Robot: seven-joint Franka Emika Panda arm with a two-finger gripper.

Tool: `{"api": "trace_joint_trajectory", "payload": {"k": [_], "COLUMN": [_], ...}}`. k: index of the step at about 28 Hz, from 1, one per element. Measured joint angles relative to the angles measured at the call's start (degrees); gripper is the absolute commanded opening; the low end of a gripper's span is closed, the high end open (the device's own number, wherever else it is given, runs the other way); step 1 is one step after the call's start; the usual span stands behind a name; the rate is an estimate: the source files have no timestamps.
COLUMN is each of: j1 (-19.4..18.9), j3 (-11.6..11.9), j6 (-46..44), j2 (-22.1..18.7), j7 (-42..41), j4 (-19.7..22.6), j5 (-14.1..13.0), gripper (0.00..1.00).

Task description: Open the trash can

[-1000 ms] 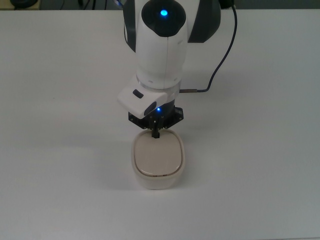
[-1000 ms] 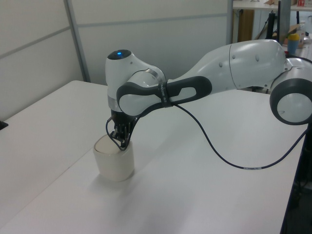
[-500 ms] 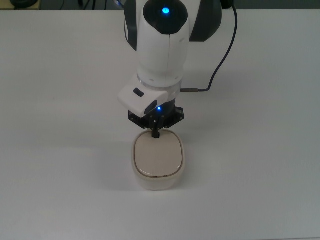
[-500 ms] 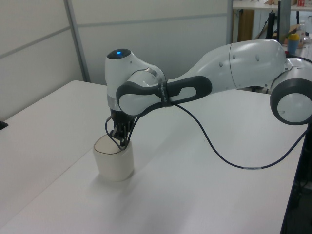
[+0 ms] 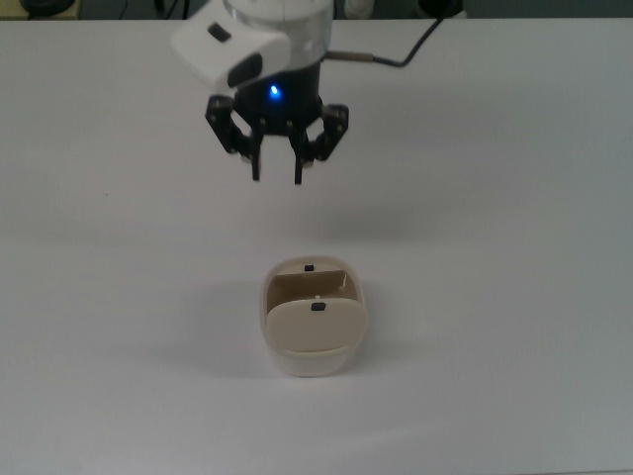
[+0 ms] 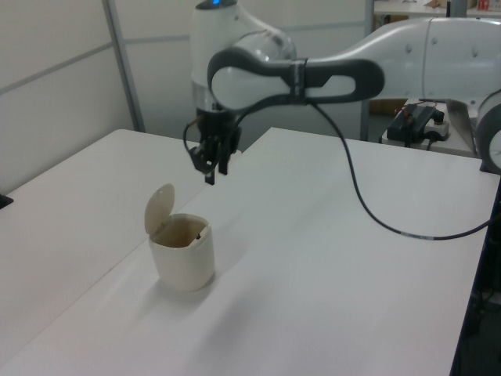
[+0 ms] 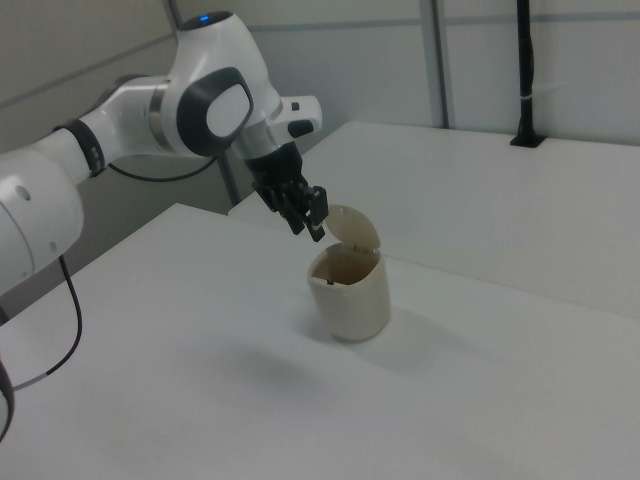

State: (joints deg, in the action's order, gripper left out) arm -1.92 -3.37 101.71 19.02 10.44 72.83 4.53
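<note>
The trash can (image 5: 314, 341) (image 6: 182, 252) (image 7: 349, 290) stands on the white table (image 5: 514, 297) (image 6: 329, 298) (image 7: 180, 380), where it stood half a second ago, but its lid (image 5: 314, 325) (image 6: 159, 207) (image 7: 353, 226) has changed. Then it lay flat and closed on the rim; now it is swung up on its hinge and stands nearly upright, so the hollow inside shows in the left and right views. In the top view, a small black button (image 5: 317, 308) shows on the raised lid.

The gripper (image 5: 277, 176) (image 6: 210, 173) (image 7: 310, 228) has moved as well. Before, its tips pressed together at the can's edge nearest the arm; now it has risen and drawn back from the can and hangs in the air above the table, touching nothing. Its fingers (image 5: 257, 166) are spread apart with a clear gap and hold nothing. A black cable (image 6: 368, 204) trails from the arm (image 6: 313, 70) (image 7: 150, 120) behind the can.
</note>
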Motion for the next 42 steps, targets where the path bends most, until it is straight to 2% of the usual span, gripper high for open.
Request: {"api": "trace_joint_trajectory", "payload": {"k": [7, 17, 42], "j1": [0.2, 0.2, 0.2], "j3": [0.5, 2.7, 2.8], "j6": [-6.4, -13.2, -13.6], "j2": [-2.3, -4.3, -4.7], "j7": [-0.7, -6.1, -6.6], "j4": [0.1, 0.1, 1.0], "j5": [0.0, 0.0, 0.0], "gripper": [1.0, 1.0, 1.0]}}
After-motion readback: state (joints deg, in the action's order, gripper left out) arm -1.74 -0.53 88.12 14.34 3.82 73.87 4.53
